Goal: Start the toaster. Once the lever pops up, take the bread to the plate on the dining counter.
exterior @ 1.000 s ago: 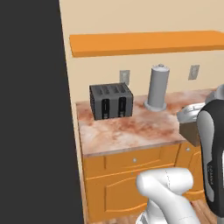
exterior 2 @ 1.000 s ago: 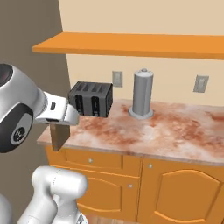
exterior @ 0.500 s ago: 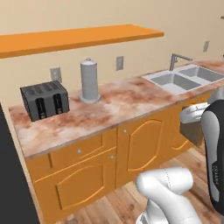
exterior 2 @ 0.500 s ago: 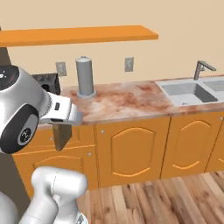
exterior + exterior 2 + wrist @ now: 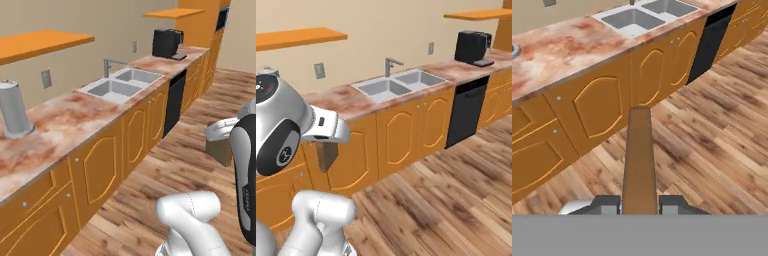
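Open wood floor [image 5: 446, 190] lies clear; the counter run [image 5: 100, 150] walls one side.

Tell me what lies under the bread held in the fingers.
Below the bread, held edge-on, lies wooden plank floor, with orange cabinet doors beyond. The strip of floor right behind the slice is covered, as is its lower end between the fingers.

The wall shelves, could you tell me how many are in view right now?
2. One orange shelf hangs on the wall left of the sink; the other shelf hangs further right, above the black coffee machine. Others may lie outside the frame.
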### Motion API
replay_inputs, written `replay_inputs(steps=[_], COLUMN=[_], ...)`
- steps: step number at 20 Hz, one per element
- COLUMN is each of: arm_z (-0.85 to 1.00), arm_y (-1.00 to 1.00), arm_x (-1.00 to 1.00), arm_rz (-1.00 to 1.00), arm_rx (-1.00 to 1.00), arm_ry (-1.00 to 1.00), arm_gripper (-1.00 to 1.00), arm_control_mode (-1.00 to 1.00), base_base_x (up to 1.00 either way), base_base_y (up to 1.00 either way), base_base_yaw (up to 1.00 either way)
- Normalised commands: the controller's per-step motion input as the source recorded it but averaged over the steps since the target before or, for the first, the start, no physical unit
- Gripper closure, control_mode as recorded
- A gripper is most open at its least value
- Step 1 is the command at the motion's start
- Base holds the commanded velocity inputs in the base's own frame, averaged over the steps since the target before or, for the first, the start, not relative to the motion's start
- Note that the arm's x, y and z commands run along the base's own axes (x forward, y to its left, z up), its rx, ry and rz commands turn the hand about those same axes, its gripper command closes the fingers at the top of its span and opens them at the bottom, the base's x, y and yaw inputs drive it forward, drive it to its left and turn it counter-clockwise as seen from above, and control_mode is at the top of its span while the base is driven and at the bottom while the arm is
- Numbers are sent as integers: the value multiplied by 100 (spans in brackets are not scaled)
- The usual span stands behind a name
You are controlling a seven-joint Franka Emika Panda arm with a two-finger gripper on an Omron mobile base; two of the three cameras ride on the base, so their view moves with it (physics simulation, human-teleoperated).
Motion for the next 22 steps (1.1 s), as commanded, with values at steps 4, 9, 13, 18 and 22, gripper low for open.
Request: replay_inputs(steps=[4,9,13,18,22], arm_z=[0,0,0,0,0], arm_y=[0,0,0,0,0], arm_x=[0,0,0,0,0], arm_rz=[0,0,0,0,0], arm_rx=[0,0,0,0,0], arm_ry=[0,0,0,0,0], arm_gripper=[100,100,100,100,100], arm_control_mode=[100,100,100,100,100], base_base_x=[0,0,0,0,0], base_base_y=[-4,0,0,0,0], base_base_yaw=[-64,-65,-64,-63,-59])
